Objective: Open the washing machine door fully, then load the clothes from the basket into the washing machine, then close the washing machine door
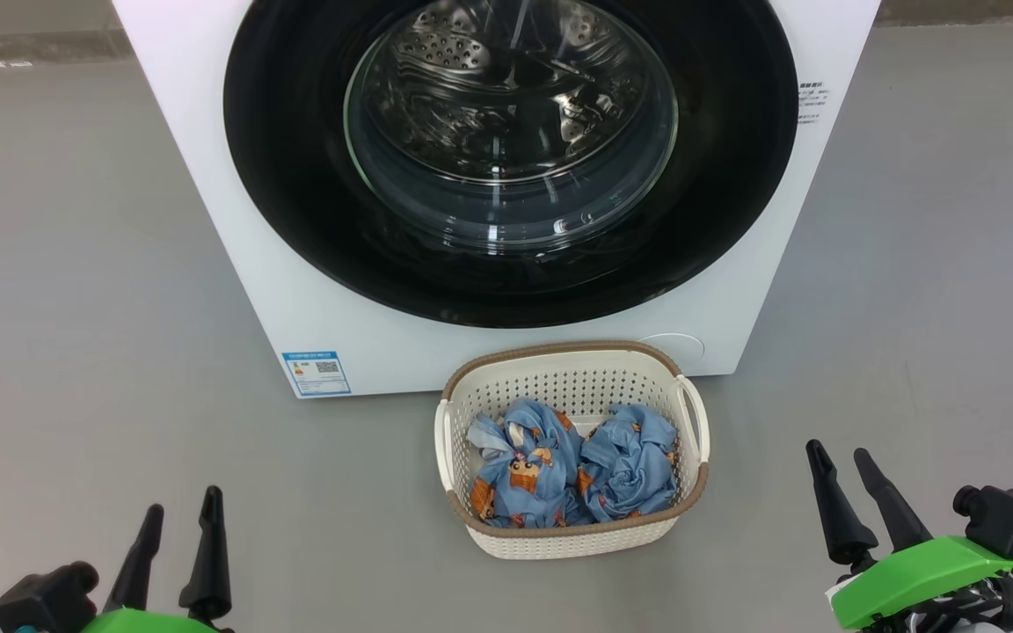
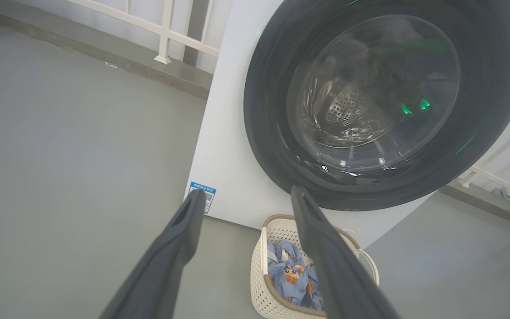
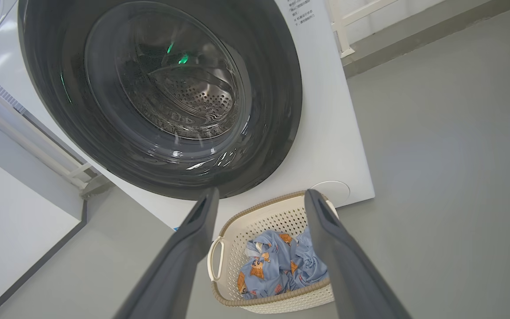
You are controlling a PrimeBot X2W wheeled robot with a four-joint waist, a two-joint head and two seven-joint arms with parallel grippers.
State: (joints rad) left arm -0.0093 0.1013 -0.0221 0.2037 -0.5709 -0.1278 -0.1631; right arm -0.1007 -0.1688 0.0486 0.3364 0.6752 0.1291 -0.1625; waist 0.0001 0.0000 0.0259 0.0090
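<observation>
The white washing machine (image 1: 295,264) (image 2: 230,168) (image 3: 326,124) stands ahead with its round door (image 1: 511,149) (image 2: 383,97) (image 3: 162,93) shut flat against the front, black rim around a clear glass bowl. On the floor before it sits the cream basket (image 1: 572,532) (image 2: 264,288) (image 3: 272,301) holding two bundles of blue bear-print clothes (image 1: 572,475) (image 2: 290,274) (image 3: 281,261). My left gripper (image 1: 183,512) (image 2: 248,197) is open at the lower left, well apart from the basket. My right gripper (image 1: 841,455) (image 3: 261,197) is open at the lower right, with nothing between its fingers.
Grey floor (image 1: 76,308) stretches to both sides of the machine. A white railing (image 2: 162,31) (image 3: 348,26) runs along the wall behind it. A blue label sticker (image 1: 316,372) marks the machine's lower front corner.
</observation>
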